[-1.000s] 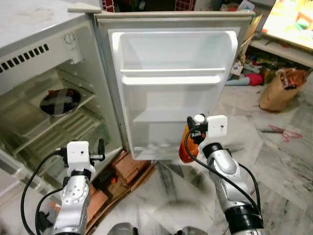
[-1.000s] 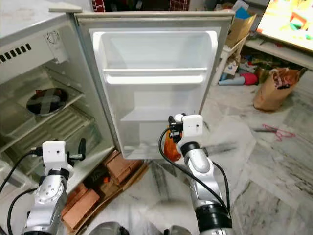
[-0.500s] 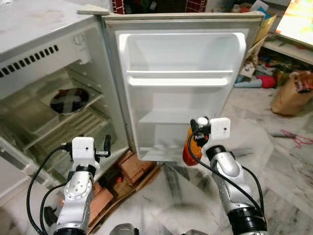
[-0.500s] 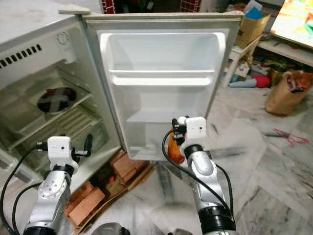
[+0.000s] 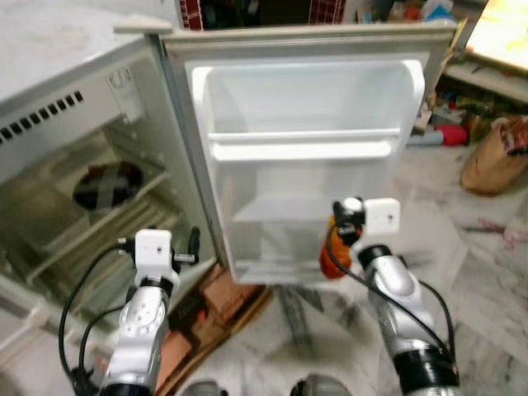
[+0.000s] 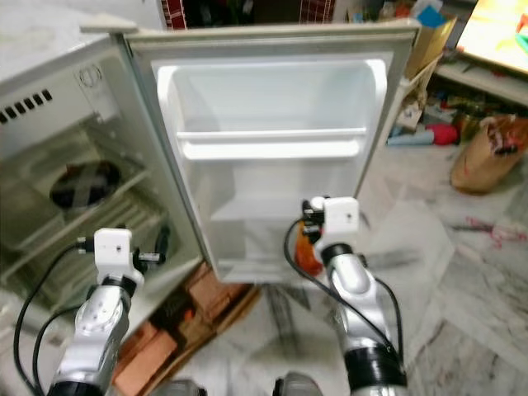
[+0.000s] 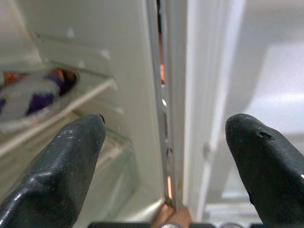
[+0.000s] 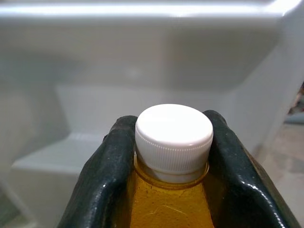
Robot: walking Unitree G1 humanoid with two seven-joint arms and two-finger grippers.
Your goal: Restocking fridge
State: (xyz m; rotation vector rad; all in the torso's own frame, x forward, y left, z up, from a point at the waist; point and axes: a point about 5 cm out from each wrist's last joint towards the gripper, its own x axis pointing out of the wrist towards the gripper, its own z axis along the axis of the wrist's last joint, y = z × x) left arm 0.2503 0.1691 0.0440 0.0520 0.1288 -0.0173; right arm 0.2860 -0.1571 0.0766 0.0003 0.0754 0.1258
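— Tool on the right arm (image 8: 173, 190): what has it got?
— A bottle (image 5: 332, 252) of amber liquid with a white cap (image 8: 174, 134). Both black fingers (image 8: 102, 175) are pressed against the neck just under the cap, so it is clamped on the bottle, which stands upright.
— And where is that relative to the fridge door (image 5: 305, 140)?
— Right in front of the door's inner face, low down, at the level of the bottom door shelf (image 5: 276, 266). The bottle is near that shelf, but whether it touches it cannot be told. The upper door shelf (image 5: 301, 147) is well above it.
— The left tool (image 7: 164, 156)?
— Its two fingers (image 7: 61, 164) stand wide apart with nothing between them. It is held up beside the door's hinge edge, pointing at the gap between the door and the fridge (image 5: 78, 148) body.
— Anything inside the fridge?
— A dark round dish (image 5: 107, 183) on a shelf, left of the door; it is too blurred to say more.
— Around the fridge?
— Bricks (image 5: 223, 295) lie under the door's lower edge on the marble floor (image 5: 487, 272). A brown paper bag (image 5: 495, 157) sits on the floor well to the right of the door.
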